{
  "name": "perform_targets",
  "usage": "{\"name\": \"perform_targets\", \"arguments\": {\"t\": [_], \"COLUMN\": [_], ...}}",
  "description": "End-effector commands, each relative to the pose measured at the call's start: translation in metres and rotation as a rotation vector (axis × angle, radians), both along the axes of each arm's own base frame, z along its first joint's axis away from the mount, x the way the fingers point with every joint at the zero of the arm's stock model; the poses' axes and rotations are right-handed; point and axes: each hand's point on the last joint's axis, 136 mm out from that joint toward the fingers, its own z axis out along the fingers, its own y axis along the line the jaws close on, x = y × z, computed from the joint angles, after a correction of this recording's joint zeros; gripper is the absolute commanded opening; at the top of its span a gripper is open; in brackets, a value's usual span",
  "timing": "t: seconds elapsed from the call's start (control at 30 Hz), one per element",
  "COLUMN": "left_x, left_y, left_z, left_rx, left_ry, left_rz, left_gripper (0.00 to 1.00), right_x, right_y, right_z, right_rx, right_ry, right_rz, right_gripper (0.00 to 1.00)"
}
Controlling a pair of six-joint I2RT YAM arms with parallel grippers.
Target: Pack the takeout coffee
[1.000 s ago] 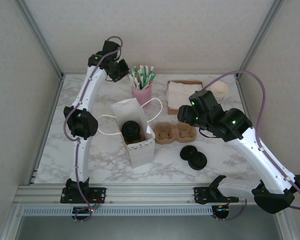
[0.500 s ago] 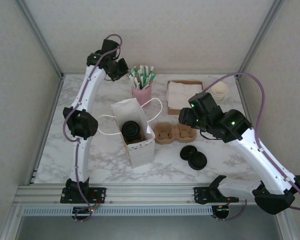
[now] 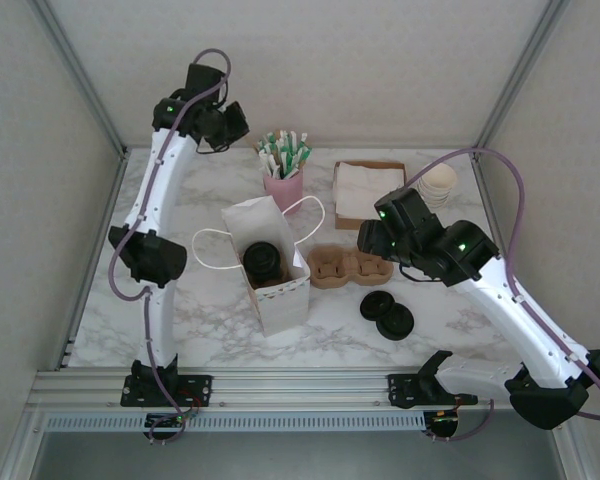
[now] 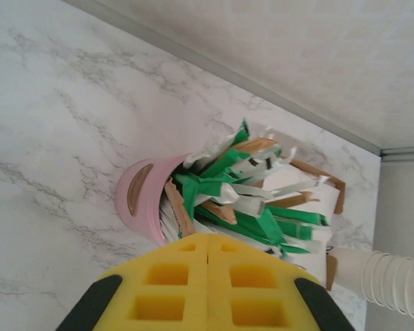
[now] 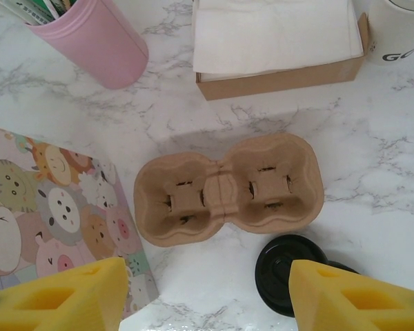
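Observation:
A white paper bag (image 3: 275,285) stands open at the table's middle with a black-lidded coffee cup (image 3: 262,259) inside it. Its cartoon-printed side (image 5: 45,214) shows in the right wrist view. An empty brown two-cup carrier (image 3: 350,267) (image 5: 228,189) lies right of the bag. Two black lids (image 3: 386,314) lie in front of the carrier, one of them (image 5: 290,272) by my right fingertip. My right gripper (image 3: 373,240) (image 5: 207,303) hovers open above the carrier's near side, holding nothing. My left gripper (image 3: 228,125) (image 4: 208,276) is shut and empty, high at the back left above the pink cup.
A pink cup (image 3: 283,187) (image 4: 143,200) of green and white sachets and sticks (image 4: 245,196) stands at the back. A brown box of napkins (image 3: 365,190) (image 5: 276,41) and a stack of white cups (image 3: 438,185) (image 4: 383,276) sit at the back right.
The left arm has lifted and swung back to the left, away from the pink cup. The right gripper has shifted slightly over the carrier and stays open.

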Motion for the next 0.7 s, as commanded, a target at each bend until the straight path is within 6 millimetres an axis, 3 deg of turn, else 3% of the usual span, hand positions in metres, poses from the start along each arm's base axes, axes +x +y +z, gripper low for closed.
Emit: {"name": "perform_targets", "arguments": {"t": [0.0, 0.2, 0.47, 0.67], "left_x": [-0.021, -0.048, -0.105, -0.143], "left_y": [0.010, 0.017, 0.036, 0.042], "left_z": [0.041, 0.073, 0.119, 0.141], "left_rx": [0.005, 0.011, 0.061, 0.034], "left_ry": [-0.068, -0.118, -0.193, -0.226], "left_rz": [-0.015, -0.043, -0.077, -0.100], "left_gripper": [0.00, 0.00, 0.00, 0.00], "right_x": [-0.001, 0.003, 0.016, 0.028], "right_y": [-0.009, -0.007, 0.000, 0.005], "right_z": [-0.002, -0.007, -0.011, -0.014], "right_rx": [-0.021, -0.046, -0.094, -0.135], "right_ry": [-0.013, -0.022, -0.044, -0.053], "right_rz": [-0.017, 0.004, 0.024, 0.027], "right_gripper": [0.64, 0.64, 0.66, 0.67]}}
